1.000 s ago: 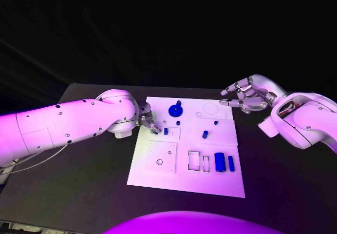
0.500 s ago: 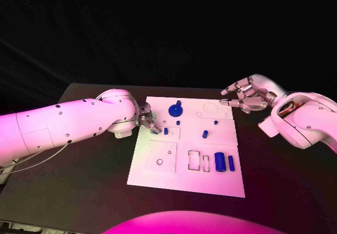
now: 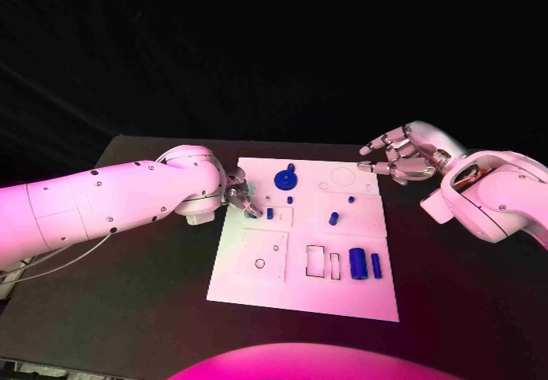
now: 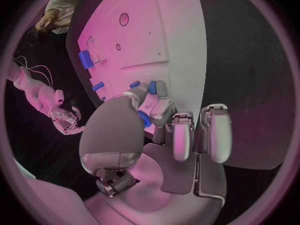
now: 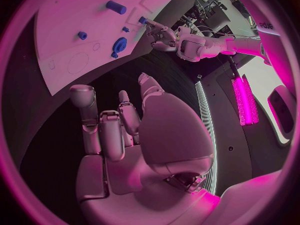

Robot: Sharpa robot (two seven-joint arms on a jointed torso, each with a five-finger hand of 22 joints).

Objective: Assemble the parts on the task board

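Observation:
The white task board (image 3: 302,245) lies in the middle of the black table. My left hand (image 3: 240,195) is at the board's left edge and pinches a small blue part (image 4: 143,119) between thumb and a finger, just beside an upright blue peg (image 3: 269,212). A blue gear-shaped part (image 3: 286,179) stands near the far edge. Another blue peg (image 3: 333,218) stands mid-board. A thick blue cylinder (image 3: 357,263) and a thin one (image 3: 376,265) lie at the near right. My right hand (image 3: 394,158) hovers off the board's far right corner, fingers apart and holding nothing.
Empty outlined recesses (image 3: 322,261) sit left of the thick cylinder, and a square plate with a round hole (image 3: 260,263) is at the board's near left. Bare black table (image 3: 137,301) surrounds the board on every side.

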